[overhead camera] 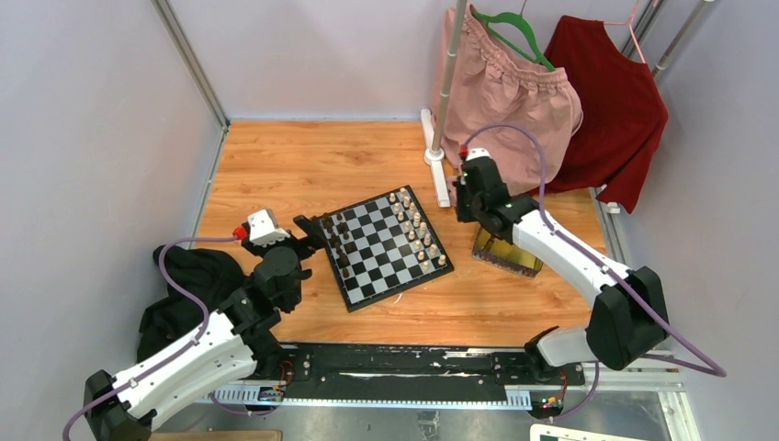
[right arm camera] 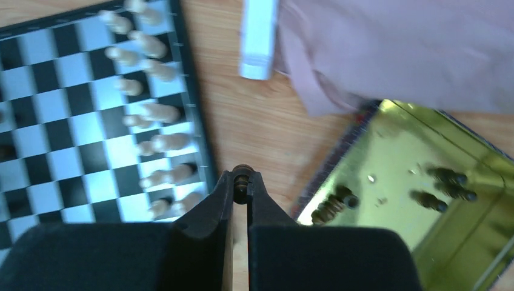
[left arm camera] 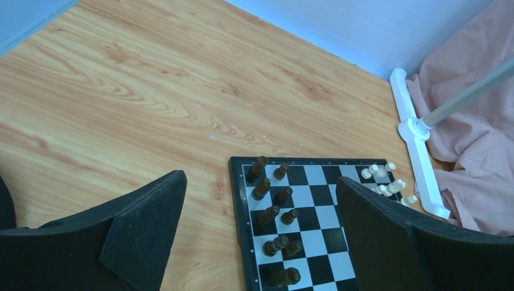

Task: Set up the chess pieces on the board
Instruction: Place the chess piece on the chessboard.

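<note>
Right wrist view: right gripper [right arm camera: 241,189] is pinching a tiny dark brown-black chess piece [right arm camera: 242,174] at its fingertips, hovering between the black-and-white checked square board [right arm camera: 60,121] and the shiny gold rectangular tray [right arm camera: 388,151]. I'd be carrying it high over the cream-white pieces [right arm camera: 160,112] to the left-side dark rows [left arm camera: 267,215], lowering upright onto a free square. Tray is holding several more dark pieces [right arm camera: 335,205]. Left gripper [left arm camera: 260,188] is hanging wide open, empty, at the board's left edge.

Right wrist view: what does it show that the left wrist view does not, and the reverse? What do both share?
Only the right wrist: the right gripper shut on one dark piece, and the gold tray with spare dark pieces lying in it. Only the left wrist: the open left gripper and the dark rows standing on the board. Both: the board, cream pieces, pink cloth, white rack foot.
</note>
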You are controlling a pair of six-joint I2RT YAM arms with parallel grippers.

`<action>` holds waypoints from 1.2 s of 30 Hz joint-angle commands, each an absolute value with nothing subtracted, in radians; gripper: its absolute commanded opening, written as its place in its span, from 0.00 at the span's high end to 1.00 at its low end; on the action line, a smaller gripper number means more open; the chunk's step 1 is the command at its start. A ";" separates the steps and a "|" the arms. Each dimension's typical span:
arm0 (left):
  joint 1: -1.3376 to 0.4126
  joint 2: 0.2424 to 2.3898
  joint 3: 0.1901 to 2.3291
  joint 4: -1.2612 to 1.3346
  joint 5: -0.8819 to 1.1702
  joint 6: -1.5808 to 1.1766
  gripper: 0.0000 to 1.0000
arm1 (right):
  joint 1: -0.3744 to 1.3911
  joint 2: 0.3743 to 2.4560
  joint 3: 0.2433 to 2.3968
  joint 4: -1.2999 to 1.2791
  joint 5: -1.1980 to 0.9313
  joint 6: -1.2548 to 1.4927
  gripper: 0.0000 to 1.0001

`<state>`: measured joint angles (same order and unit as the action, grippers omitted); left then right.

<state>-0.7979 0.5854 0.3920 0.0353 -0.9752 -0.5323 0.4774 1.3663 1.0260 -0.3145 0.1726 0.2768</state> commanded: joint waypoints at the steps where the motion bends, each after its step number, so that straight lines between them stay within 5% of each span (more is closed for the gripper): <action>1: -0.799 0.552 0.388 0.005 -1.033 -0.555 0.00 | 0.636 1.375 1.132 -0.355 0.236 0.209 1.00; 17: -0.799 0.370 0.371 -0.122 -1.087 -0.580 0.00 | 1.034 1.702 1.396 -0.405 0.275 0.174 1.00; 36: -0.799 0.332 0.361 -0.138 -1.096 -0.581 0.00 | 1.083 1.889 1.425 -0.256 0.207 0.150 1.00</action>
